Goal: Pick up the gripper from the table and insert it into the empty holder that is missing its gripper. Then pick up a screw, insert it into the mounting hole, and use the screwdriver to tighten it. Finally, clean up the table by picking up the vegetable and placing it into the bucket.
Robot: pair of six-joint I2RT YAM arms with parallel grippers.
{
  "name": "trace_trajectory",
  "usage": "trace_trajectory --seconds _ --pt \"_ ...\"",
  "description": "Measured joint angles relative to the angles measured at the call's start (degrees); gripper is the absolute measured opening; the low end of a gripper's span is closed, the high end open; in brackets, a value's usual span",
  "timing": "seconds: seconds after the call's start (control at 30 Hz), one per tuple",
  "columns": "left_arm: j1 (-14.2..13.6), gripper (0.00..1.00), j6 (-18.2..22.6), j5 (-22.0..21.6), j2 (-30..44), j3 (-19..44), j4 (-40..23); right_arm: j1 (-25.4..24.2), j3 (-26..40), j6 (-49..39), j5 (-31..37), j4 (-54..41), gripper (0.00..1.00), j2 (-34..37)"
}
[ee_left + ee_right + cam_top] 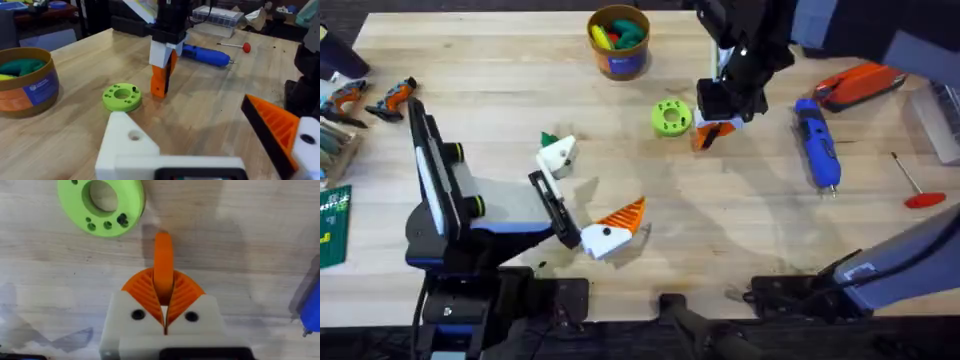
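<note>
Standing on end, the small orange ribbed plastic gripper (163, 260) is pinched between the closed orange pads of the right gripper (164, 296), its long axis vertical and its lower end at the wooden table (500, 90), just beside the lime-green round disc with holes (121, 96). The left gripper (582, 195) gapes wide and empty, one white holder (130, 145) bare. The blue pen-shaped screwdriver (817, 145) lies nearby. The bucket's (25, 80) blue label is unreadable.
</note>
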Motion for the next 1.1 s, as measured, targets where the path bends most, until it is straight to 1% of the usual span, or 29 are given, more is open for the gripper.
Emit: trace_trajectory --seconds 0.1,0.3,0.43,0.63,0.77,0.93,1.0,1.1 --pt "0.0 0.986 0.0 0.0 0.0 0.0 0.0 0.0 0.0 0.0 0.0 -0.5 0.016 -2.1" --pt "0.0 0.986 0.0 0.0 0.0 0.0 0.0 -0.5 0.0 0.0 0.0 -0.9 0.016 -12.4" --pt "0.0 0.986 0.0 0.0 0.0 0.0 0.0 -1.0 0.0 0.0 0.0 -0.9 0.016 -17.8" --pt "0.0 0.986 0.0 0.0 0.0 0.0 0.0 -1.0 0.0 0.0 0.0 -0.4 0.016 -23.5" --pt "0.0 0.986 0.0 0.0 0.0 0.0 0.0 -1.0 0.0 0.0 0.0 0.0 0.016 -25.9" --pt "0.0 0.986 0.0 0.0 0.0 0.0 0.0 -1.0 0.0 0.0 -0.7 0.1 0.016 -26.3" --pt "0.0 0.985 0.0 0.0 0.0 0.0 0.0 -1.0 0.0 0.1 -1.7 2.3 0.016 -26.3" --pt "0.0 0.987 0.0 0.0 0.0 0.0 0.0 -1.0 -1.8 0.1 -4.3 9.5 0.016 -26.4"
